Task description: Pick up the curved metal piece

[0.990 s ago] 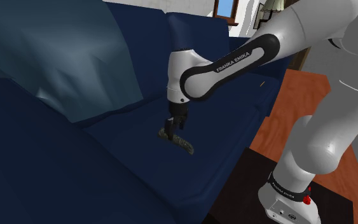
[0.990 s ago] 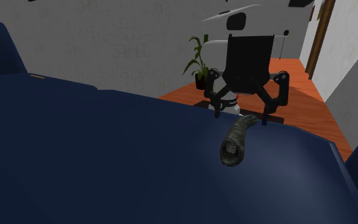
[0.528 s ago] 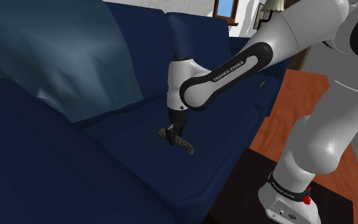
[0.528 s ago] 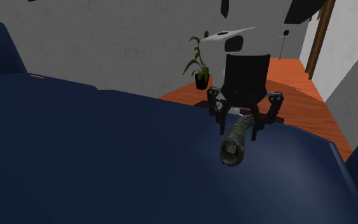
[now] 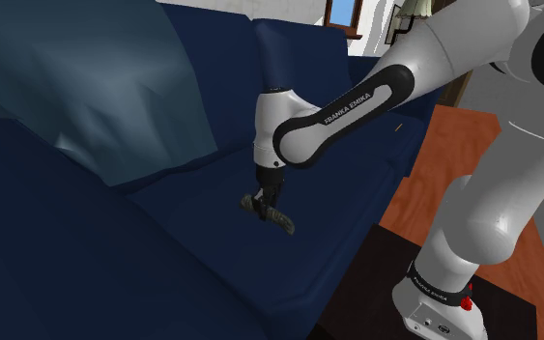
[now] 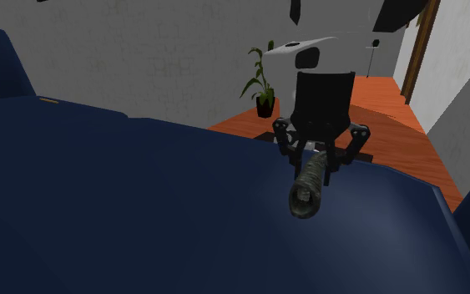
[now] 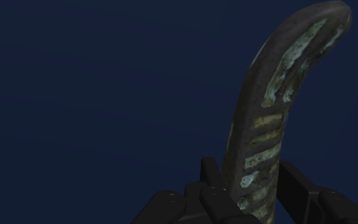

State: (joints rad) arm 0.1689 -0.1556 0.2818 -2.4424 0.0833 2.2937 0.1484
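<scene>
— On the blue sofa seat point(image 5: 183, 232), where does the curved metal piece point(image 6: 306, 190) lie?
— Near the edge by my stand point(image 5: 434, 309), resting on the seat; my gripper point(image 7: 250, 173) is down over one end, both fingers point(image 7: 209, 175) pressed against its sides, clasping it

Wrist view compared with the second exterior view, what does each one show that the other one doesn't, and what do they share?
From the wrist view you get the pale green ribbed patches running along the curved piece, seen close. From the second exterior view you get the surroundings: a potted plant, the orange floor and a grey wall. Both show the black tool closed on one end of the curved piece, which lies on the dark blue sofa.
</scene>
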